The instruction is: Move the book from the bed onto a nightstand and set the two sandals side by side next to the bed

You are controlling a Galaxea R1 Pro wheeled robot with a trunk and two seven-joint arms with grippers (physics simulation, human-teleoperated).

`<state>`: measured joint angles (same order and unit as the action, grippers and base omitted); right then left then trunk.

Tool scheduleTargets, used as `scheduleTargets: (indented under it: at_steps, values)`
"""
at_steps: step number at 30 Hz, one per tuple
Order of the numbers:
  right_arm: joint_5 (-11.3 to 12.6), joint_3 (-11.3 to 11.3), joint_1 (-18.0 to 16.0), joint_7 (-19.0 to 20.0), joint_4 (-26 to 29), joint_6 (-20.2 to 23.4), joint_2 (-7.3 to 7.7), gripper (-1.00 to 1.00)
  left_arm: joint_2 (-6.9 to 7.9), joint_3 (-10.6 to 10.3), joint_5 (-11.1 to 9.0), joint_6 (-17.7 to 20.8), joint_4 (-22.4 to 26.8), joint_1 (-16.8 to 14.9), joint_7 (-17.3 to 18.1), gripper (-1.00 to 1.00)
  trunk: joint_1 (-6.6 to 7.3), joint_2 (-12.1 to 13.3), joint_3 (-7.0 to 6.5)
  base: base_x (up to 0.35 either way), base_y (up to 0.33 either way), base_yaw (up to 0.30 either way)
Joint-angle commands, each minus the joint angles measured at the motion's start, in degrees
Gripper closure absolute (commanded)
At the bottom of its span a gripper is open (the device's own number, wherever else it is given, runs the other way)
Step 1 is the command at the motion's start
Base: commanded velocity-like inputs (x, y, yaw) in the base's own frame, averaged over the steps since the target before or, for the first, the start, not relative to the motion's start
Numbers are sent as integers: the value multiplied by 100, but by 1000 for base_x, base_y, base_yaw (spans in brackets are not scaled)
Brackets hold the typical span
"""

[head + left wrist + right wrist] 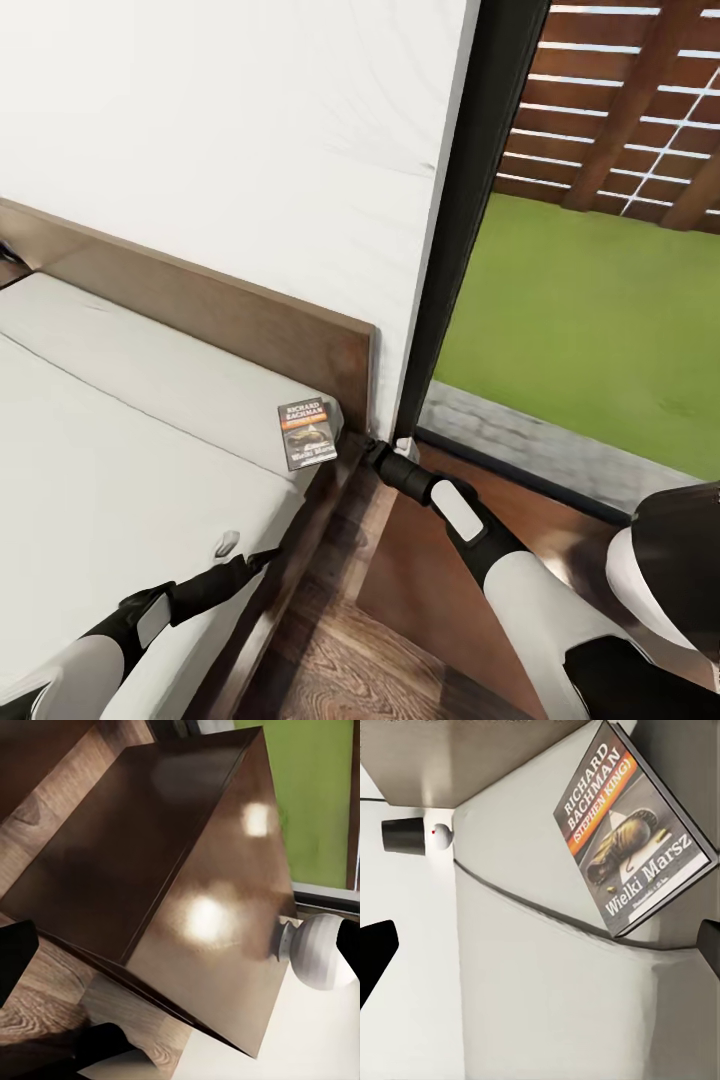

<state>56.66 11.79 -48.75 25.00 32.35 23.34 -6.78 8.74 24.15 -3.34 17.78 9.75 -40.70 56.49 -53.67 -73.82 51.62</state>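
The book (307, 434) lies flat on the bed's pale mattress (120, 450), at the corner by the dark headboard (250, 325); its cover (634, 832) reads "RICHARD BACHMAN" above an orange band. My right gripper (377, 453) reaches in just right of the book, past the headboard's end, and stands open (547, 937) facing it. My left gripper (258, 558) hovers open (180, 952) over the mattress edge, looking at the glossy nightstand (150, 847). That nightstand (430, 590) stands between bed and window. The two sandals are out of view.
A lamp (675, 545) with a black shade and white base (319, 952) stands on the nightstand. A tall dark window frame (470, 220) rises right of the headboard, with green lawn outside. Wood-plank floor (350, 670) runs beside the bed. A second lamp (416, 834) stands across the bed.
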Motion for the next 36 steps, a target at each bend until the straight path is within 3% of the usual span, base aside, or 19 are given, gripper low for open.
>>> scheduleTargets:
  at_steps: [1,18,36]
  values:
    - [38,7,-3,0,-1,21,2,-100,0,-5,-35,61,1,-3,13,-100,0,-2,3,0,-100,1]
    - [38,7,-3,0,0,15,2,-100,-4,-7,-35,62,1,-2,11,-100,0,-2,3,0,-27,6]
    - [38,7,-2,-3,0,8,3,-100,-4,-7,-35,63,1,0,11,-100,0,-2,38,0,0,201]
